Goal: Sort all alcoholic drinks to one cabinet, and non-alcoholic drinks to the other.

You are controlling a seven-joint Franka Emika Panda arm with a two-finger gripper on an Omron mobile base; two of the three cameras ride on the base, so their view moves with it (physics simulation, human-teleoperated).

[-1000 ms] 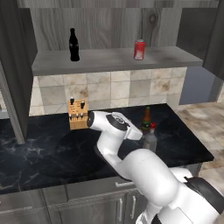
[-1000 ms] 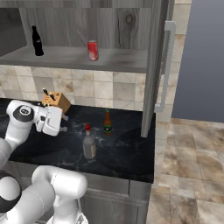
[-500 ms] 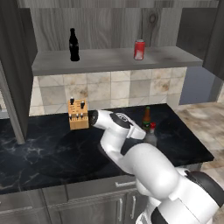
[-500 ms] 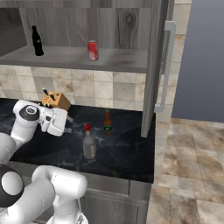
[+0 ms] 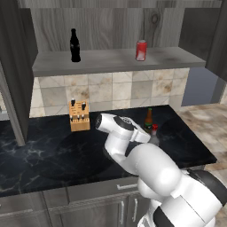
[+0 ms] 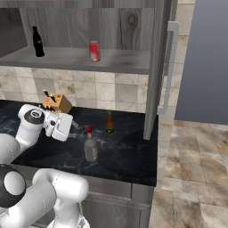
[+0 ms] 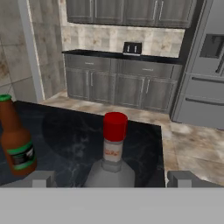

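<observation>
Done: cola bottle (image 5: pixel 75 45) and soda can (image 5: pixel 141 50) stood on the cabinet shelf (image 5: pixel 111 62).
Left: 2 bottles, slim (image 6: pixel 109 124) and stout (image 6: pixel 91 145), on the surface (image 6: pixel 124 156).
Gripper (image 6: pixel 75 129): open, empty, near the stout bottle.

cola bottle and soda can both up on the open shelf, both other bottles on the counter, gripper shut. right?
Not quite: the gripper is open, its tips spread either side of the clear-grey bottle in the hand view. The rest holds: cola bottle and soda can on the shelf, slim bottle on the counter.
</observation>
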